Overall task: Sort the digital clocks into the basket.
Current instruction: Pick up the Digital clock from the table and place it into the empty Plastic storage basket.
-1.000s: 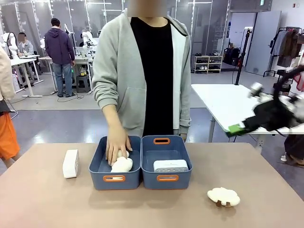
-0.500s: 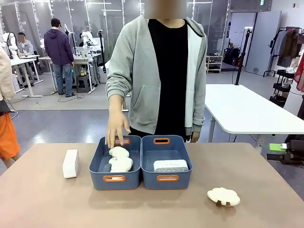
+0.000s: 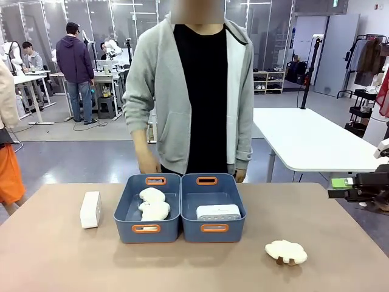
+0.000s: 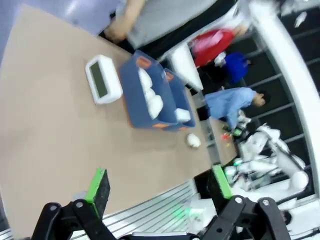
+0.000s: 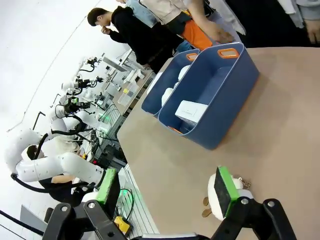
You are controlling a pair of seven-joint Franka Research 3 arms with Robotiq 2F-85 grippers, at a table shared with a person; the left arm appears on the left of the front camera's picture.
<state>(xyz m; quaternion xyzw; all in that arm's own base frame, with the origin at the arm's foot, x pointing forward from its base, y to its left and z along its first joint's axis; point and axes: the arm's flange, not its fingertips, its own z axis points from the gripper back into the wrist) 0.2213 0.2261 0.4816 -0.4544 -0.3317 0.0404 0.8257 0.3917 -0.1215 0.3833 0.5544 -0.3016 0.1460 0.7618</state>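
Partly cut off at three o'clock, right gripper, fingers spread wide, left gripper likewise, digital clock half hidden in basket.

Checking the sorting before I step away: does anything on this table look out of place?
One digital clock stands on the table, left of and outside the basket that holds the other clock. A cloud plush lies loose at the front right. Nothing looks spilled or damaged.

White tables, grey floor
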